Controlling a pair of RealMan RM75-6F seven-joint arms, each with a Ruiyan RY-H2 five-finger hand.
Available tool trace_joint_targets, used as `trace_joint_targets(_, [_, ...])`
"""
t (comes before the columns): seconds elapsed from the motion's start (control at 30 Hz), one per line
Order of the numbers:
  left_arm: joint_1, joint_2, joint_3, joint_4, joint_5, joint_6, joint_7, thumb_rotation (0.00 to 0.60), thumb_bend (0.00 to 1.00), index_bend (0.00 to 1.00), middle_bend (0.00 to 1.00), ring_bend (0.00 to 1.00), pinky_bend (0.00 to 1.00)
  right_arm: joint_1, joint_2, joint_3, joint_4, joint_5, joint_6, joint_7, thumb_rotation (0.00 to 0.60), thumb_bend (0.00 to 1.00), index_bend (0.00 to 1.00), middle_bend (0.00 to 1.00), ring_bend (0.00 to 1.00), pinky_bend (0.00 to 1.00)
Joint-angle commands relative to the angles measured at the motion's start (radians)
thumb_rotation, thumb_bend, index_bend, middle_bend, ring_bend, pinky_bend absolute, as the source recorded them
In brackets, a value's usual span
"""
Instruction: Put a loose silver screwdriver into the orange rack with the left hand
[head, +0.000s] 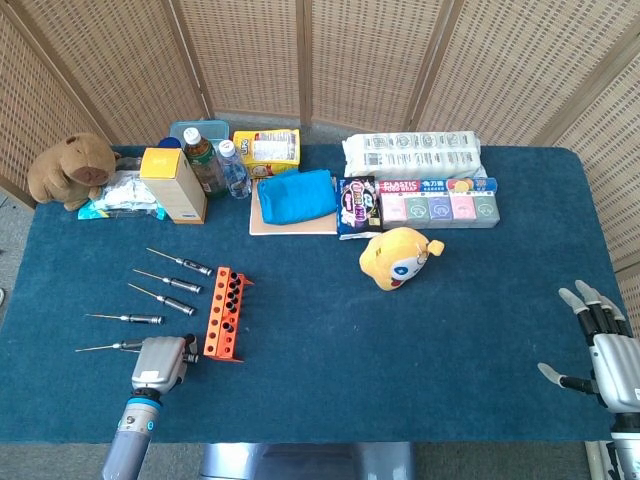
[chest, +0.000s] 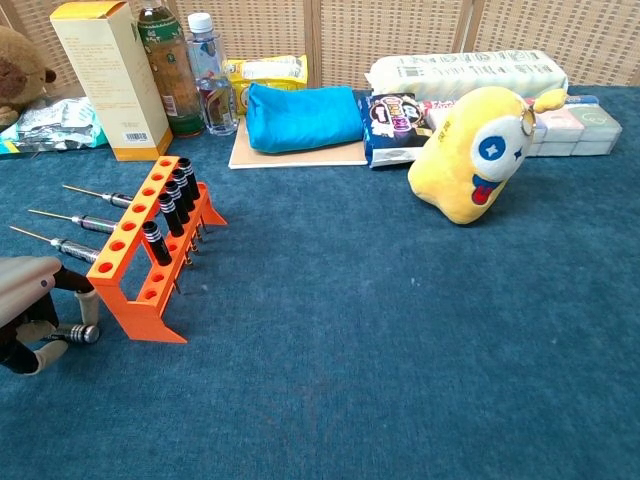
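The left hand (chest: 28, 312) lies low on the table, fingers closed round a silver screwdriver (chest: 72, 334) just beside the orange rack (chest: 140, 262); lifting and slotting it remain. The rack already holds several drivers; the right hand (head: 606, 357) idles with fingers spread.

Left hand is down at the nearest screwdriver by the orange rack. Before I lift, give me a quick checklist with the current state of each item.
1. Left hand over the silver screwdriver with the dark knurled handle: ok.
2. Fingers firmly closed on it: cannot tell; the hand hides the contact.
3. Orange plastic rack upright on the blue tablecloth: ok.
4. Free holes in the rack's left row: ok.
5. Right hand open, far from the rack: ok.
6. Yellow plush toy outside the lift path: ok.
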Motion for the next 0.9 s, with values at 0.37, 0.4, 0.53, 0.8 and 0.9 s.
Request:
trace_joint_targets(0.37, [0.0,0.018,0.006,-0.026,0.004,0.008,0.003,0.6,0.42,0.48,1.0,1.0,1.0,-0.001,0.004,-0.001,0.002,0.0,0.0,0.008,0.6,0.02,0.09,0.0,0.0,0.0])
trace_joint_targets(0.4, [0.002,0.028,0.006,-0.038,0.01,0.011,-0.003,0.6,0.42,0.48,1.0,1.0,1.0,0.0,0.004,-0.001,0.002,0.0,-0.002,0.008,0.6,0.02,0.09,0.0,0.0,0.0])
trace_joint_targets(0.53, [0.009,0.072,0.011,-0.084,0.036,0.023,-0.031,0.6,0.42,0.48,1.0,1.0,1.0,0.001,0.005,-0.003,0.002,-0.001,-0.005,0.009,0.6,0.02,0.09,0.0,0.0,0.0])
trace_joint_targets(0.8, [0.028,0.224,0.029,-0.222,0.136,0.046,-0.134,0.6,0.42,0.48,1.0,1.0,1.0,0.002,0.001,-0.004,0.003,0.0,-0.009,-0.001,0.6,0.02,0.09,0.0,0.0,0.0])
trace_joint_targets(0.9, [0.035,0.273,0.034,-0.255,0.186,0.048,-0.201,0.6,0.42,0.49,1.0,1.0,1.0,0.003,-0.001,-0.005,0.003,0.0,-0.011,-0.005,0.6,0.02,0.09,0.0,0.0,0.0])
